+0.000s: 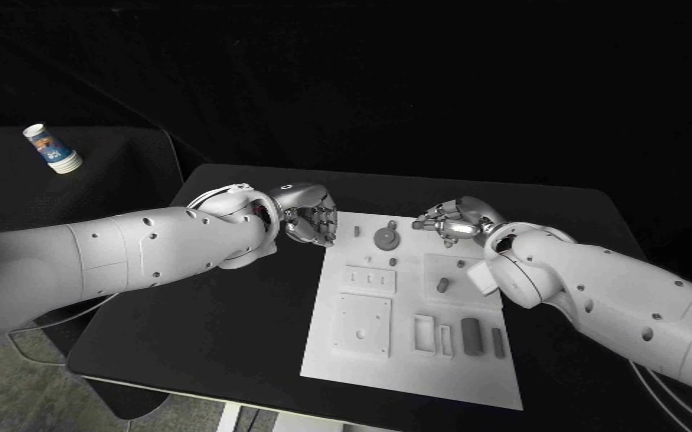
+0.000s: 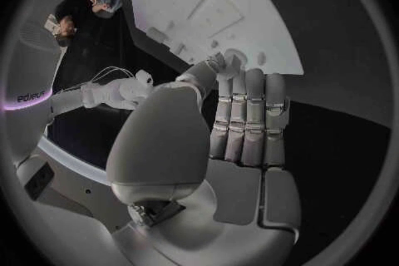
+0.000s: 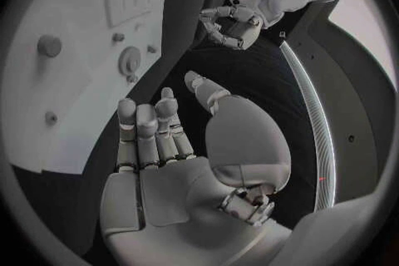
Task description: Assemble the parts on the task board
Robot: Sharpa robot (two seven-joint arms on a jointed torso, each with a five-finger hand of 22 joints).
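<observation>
In the head view the white board (image 1: 418,317) lies mid-table, long axis running from the robot toward 12 o'clock. The left hand (image 1: 306,214) hangs at the board's far left corner, about 10 o'clock from its middle, and the right hand (image 1: 459,218) at its far edge, about 1 o'clock. The left holds a small part and the right looks empty, fingers loosely curled but apart. The round part (image 1: 387,238) sits between the hands on the far strip, a little nearer the right hand; a small part (image 1: 444,284) lies at the board's middle right beside the right forearm, and long dark parts (image 1: 472,334) stand at 5 o'clock near the robot, well apart from both hands. A paper cup (image 1: 52,148) stands far off at 9 o'clock, in nobody's way. In the left wrist view the left hand (image 2: 241,116) has straight fingers side by side, holding a small light part against the thumb, their tips over the board's edge (image 2: 249,20). In the right wrist view the right hand (image 3: 166,133) is bare, the round part (image 3: 130,61) just beyond its fingertips and a knob (image 3: 50,46) farther off; nothing blocks the reach, so I judge the right hand best placed for the round part.
</observation>
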